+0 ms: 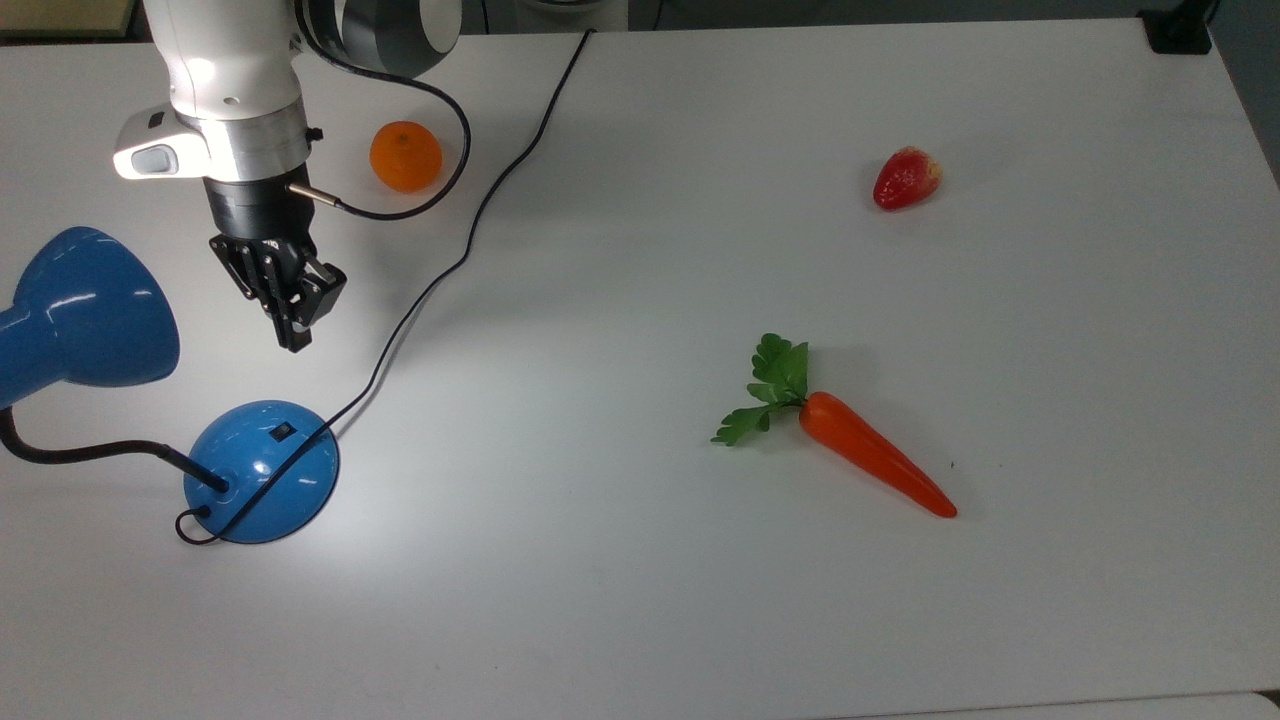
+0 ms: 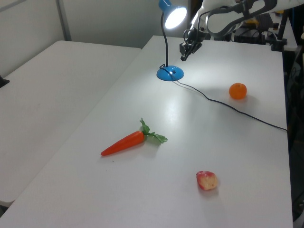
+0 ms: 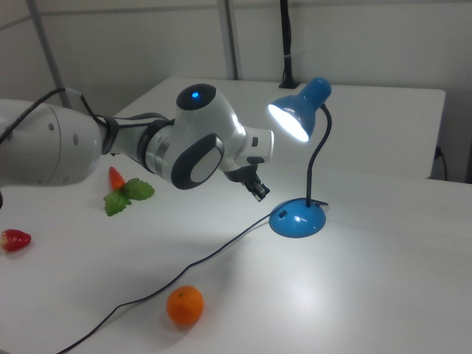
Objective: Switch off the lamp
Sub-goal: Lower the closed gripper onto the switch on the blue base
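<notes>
1. Lamp [image 1: 262, 470] lit, standing at the top view's left edge of the desk [image 1: 700, 600].
2. End effector [image 1: 294, 335] closed, empty, hovering above the base.
3. Orange [image 1: 405, 156] lying nearby.

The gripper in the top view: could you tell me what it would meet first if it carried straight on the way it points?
Probably the lamp's blue base: the gripper points down toward it, near the small black switch, though depth is hard to judge.
</notes>
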`<state>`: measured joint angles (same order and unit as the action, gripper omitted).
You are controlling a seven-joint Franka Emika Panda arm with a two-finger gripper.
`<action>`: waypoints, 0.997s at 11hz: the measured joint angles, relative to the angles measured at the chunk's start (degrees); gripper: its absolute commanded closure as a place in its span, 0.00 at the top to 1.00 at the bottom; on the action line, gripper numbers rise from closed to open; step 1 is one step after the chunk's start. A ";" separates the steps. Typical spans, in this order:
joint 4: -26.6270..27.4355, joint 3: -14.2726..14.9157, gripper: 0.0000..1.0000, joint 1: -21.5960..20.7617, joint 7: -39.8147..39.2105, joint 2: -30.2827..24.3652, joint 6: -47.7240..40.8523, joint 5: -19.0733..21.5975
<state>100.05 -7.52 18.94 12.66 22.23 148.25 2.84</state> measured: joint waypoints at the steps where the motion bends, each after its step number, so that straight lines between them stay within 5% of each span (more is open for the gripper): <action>1: 0.00 0.04 0.05 0.00 0.02 0.91 1.53 0.00; 11: -4.02 1.96 0.00 -2.15 0.80 8.74 8.32 -0.42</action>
<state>96.03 -5.56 16.80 13.46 30.97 156.57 2.42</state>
